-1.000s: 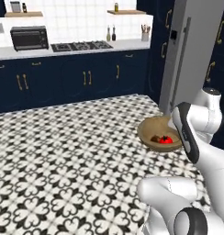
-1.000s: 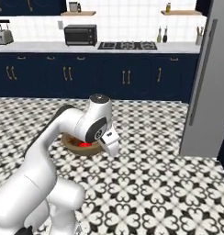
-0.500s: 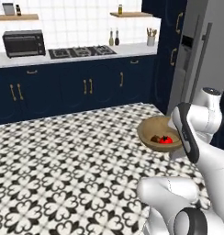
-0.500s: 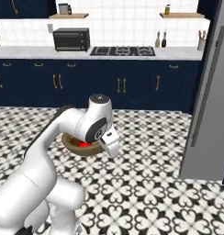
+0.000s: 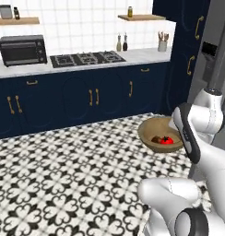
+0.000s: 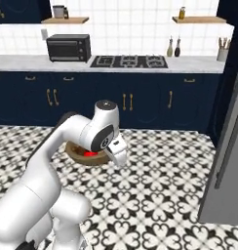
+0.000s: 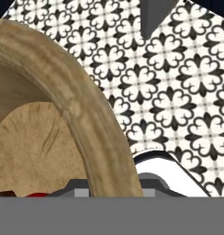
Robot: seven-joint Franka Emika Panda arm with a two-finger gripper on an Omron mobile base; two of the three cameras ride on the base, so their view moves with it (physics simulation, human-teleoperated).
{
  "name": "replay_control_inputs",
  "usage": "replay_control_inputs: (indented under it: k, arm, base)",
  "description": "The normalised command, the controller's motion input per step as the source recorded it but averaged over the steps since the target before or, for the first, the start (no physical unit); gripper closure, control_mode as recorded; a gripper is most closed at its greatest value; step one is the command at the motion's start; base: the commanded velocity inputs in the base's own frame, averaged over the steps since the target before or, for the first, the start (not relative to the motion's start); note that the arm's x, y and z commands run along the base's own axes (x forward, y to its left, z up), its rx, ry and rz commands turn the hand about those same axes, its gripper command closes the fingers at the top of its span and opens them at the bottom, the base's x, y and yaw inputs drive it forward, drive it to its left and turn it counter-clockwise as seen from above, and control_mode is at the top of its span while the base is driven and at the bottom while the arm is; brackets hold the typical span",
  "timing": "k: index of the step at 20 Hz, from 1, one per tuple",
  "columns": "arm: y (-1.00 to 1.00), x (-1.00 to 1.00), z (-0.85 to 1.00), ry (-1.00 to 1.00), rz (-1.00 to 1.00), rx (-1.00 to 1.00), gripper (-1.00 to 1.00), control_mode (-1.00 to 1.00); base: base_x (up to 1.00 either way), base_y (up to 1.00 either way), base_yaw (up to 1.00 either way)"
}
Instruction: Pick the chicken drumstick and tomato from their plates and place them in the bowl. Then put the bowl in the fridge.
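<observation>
My gripper [image 7: 114, 192] is shut on the rim of the light-brown wooden bowl [image 5: 153, 130], which hangs above the patterned floor. The rim [image 7: 88, 133] runs between the fingertips in the hand view. Inside the bowl lie the red tomato [image 5: 167, 140] and the brown chicken drumstick [image 5: 156, 138]. In the right base view the bowl [image 6: 76, 152] sits left of my hand, with the tomato [image 6: 92, 154] showing red at its edge. The grey fridge [image 6: 229, 161] stands at the right, and its dispenser panel [image 5: 209, 54] shows in the left base view. The plates are out of view.
Navy cabinets with brass handles [image 5: 91, 97] run along the back under a white counter with a stove [image 5: 84, 58] and a toaster oven [image 5: 22, 50]. A tall navy cabinet [image 5: 186, 50] stands beside the fridge. Black-and-white tiled floor [image 5: 63, 175] spreads to the left.
The whole picture has shifted: the base has driven closer to the back counter, and the fridge has slid toward the right edge. The bowl stays in my grip, in the same place relative to the arm.
</observation>
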Motion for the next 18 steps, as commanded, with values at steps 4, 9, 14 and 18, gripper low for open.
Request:
replay_control_inputs:
  k: [4,9,14,18]
  arm:
    - [0.0,0.0,0.0,0.0,0.0,0.0,1.0,1.0]
    - [0.0,0.0,0.0,0.0,0.0,0.0,1.0,1.0]
    - [0.0,0.0,0.0,0.0,0.0,0.0,1.0,1.0]
    - [0.0,0.0,0.0,0.0,0.0,0.0,1.0,1.0]
  base:
    - [1.0,-0.06,0.0]
    - [1.0,-0.02,-0.04]
    - [1.0,0.0,-0.28]
    - [1.0,0.1,-0.47]
